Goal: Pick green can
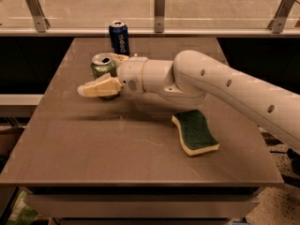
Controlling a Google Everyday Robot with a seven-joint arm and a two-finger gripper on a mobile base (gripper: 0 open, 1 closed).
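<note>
the dark blue can (119,36) at the back of the bench (117,149) reads "pepsi" down its side, while any lettering on the green can (103,66) just in front of it cannot be read. the white arm (225,93) reaches in low from the right, nearly level over the bench, passing above the green-topped sponge (196,132). the gripper (98,74) sits at the green can with its fingers (101,87) spread, one before the can and one behind.
</note>
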